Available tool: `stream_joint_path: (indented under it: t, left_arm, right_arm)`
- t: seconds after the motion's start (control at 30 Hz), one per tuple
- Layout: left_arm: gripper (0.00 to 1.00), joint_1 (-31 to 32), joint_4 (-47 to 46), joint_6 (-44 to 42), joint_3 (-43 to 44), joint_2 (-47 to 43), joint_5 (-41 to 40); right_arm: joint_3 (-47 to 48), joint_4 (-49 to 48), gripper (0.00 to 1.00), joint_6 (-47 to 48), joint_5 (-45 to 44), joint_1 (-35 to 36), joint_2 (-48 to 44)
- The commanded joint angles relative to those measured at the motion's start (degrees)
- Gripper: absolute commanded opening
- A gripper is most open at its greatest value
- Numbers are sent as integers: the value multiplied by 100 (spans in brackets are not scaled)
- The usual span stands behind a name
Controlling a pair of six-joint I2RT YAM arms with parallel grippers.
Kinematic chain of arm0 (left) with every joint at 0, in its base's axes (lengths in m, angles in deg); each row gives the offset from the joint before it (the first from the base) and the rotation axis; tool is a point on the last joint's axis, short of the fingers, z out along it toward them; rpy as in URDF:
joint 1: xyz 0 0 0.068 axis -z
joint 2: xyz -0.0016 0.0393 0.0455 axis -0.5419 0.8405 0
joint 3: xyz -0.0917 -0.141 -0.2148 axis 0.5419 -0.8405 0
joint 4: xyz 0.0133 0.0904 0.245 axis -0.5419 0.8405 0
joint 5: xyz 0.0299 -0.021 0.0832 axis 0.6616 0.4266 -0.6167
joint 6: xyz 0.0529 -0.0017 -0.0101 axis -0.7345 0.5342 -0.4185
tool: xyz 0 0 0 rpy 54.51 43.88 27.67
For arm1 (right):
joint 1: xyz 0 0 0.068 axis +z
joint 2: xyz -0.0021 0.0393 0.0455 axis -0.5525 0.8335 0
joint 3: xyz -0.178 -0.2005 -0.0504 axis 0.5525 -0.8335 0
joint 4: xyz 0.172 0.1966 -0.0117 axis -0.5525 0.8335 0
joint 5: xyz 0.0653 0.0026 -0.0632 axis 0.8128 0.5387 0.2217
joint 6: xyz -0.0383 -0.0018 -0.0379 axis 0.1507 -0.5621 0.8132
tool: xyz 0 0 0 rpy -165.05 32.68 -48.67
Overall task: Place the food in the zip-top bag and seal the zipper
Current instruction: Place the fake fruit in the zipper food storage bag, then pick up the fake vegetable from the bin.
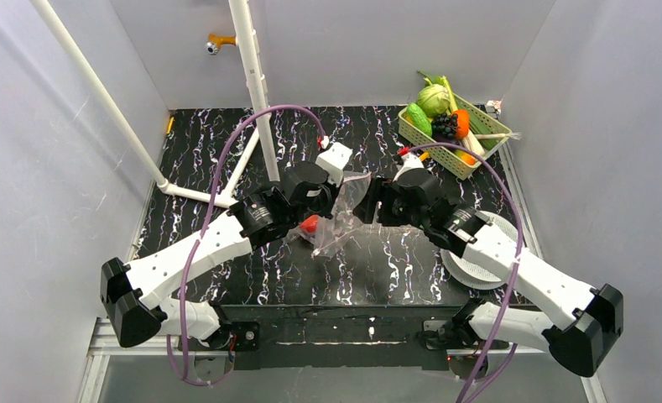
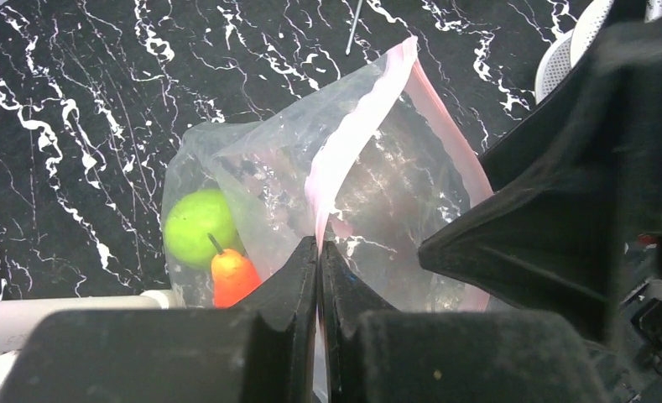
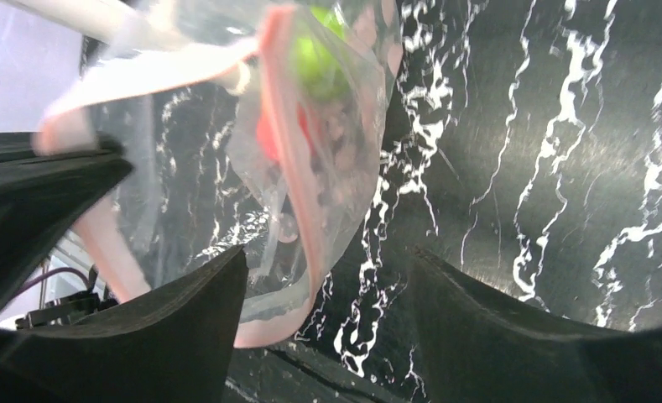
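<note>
A black surface (image 1: 226,143) veined with white floors a white-walled booth; a white pipe frame (image 1: 256,92) stands at the far left. A pale green basket (image 1: 413,128) sits in the far right corner, holding a cabbage (image 1: 433,99), grapes (image 1: 445,126) and an orange fruit (image 1: 461,123) among other pieces; a white plate (image 1: 466,270) lies at the near right, partly under the right arm (image 1: 512,260).

Both arms reach toward the middle, where the bag (image 1: 344,220) hangs between them, clear and crinkled, its lower end down by the surface. The left fingers (image 2: 289,285) are pressed together on the zipper (image 2: 357,134), pinching the pink strip at its near end; the strip runs up and away from them to the bag's far corner.

Inside the bag, low on its left side in the left wrist view, sit a round green fruit (image 2: 200,227) and an orange-red piece (image 2: 233,279) with a dark stem, touching each other.

The right fingers (image 3: 185,327) stand wide apart; the bag's pink edge passes down between them, close to one of them, though that view is blurred and I cannot tell whether it touches; the green and red pieces show through the plastic above.
</note>
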Motion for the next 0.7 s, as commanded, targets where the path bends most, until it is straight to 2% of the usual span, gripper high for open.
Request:
stream_joint_path:
  t: [0.0, 0.23, 0.5, 0.57, 0.67]
  left_arm:
    - [0, 28, 75, -23, 104, 21, -327]
    - [0, 28, 139, 3, 148, 74, -428]
    - [0, 28, 162, 38, 158, 75, -473]
    - [0, 28, 162, 46, 153, 79, -477]
    - [0, 28, 165, 46, 153, 108, -477]
  right_arm:
    - [484, -279, 81, 443, -653, 16, -617]
    - [199, -331, 98, 830, -2239, 7, -1333]
    - [-61, -693, 98, 1111, -3478, -342, -1379]
    - [-118, -714, 98, 970, -3310, -751, -1221]
    - [-159, -747, 98, 692, -2486, -1534, -910]
